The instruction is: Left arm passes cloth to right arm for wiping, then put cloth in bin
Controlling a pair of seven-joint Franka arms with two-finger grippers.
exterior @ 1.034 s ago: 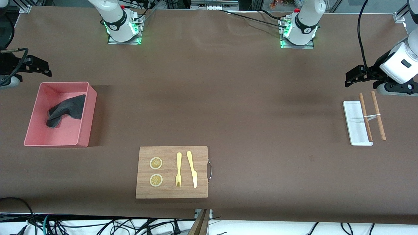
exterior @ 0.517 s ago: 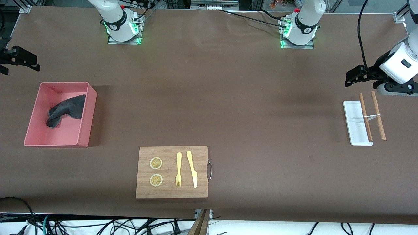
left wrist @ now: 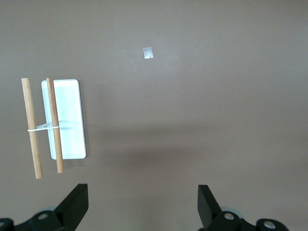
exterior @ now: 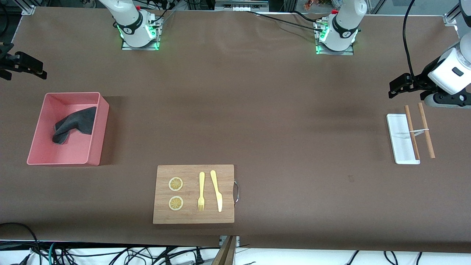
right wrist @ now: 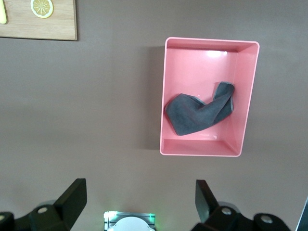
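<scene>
The right gripper (exterior: 22,66) hangs with its jaws spread wide and nothing between them, over bare table at the right arm's end, clear of the bin (exterior: 95,129) — its wrist view looks straight down on the pink box from above. The cloth (exterior: 73,123) lies inside the bin, crumpled with its dark grey face up, one end riding up the wall on the side toward the middle of the table; nothing touches it.

The left gripper (exterior: 401,84) is likewise released and empty, over the table at the left arm's end, just above the white tray (exterior: 397,138) and the two wooden sticks (exterior: 419,129) that lie across and beside it. This arm waits.

Judging by how things lie, the task looks finished — the cloth is in the bin and both arms are clear of it. Whether the wiping step was carried out cannot be read from the table itself; its brown surface shows no clear trace either way. The wooden cutting board (exterior: 193,217), with its lemon slices (exterior: 176,184), fork (exterior: 201,191) and knife (exterior: 216,189), sits nearer the front camera, untouched. All that seems left is for the arms to settle at rest.
</scene>
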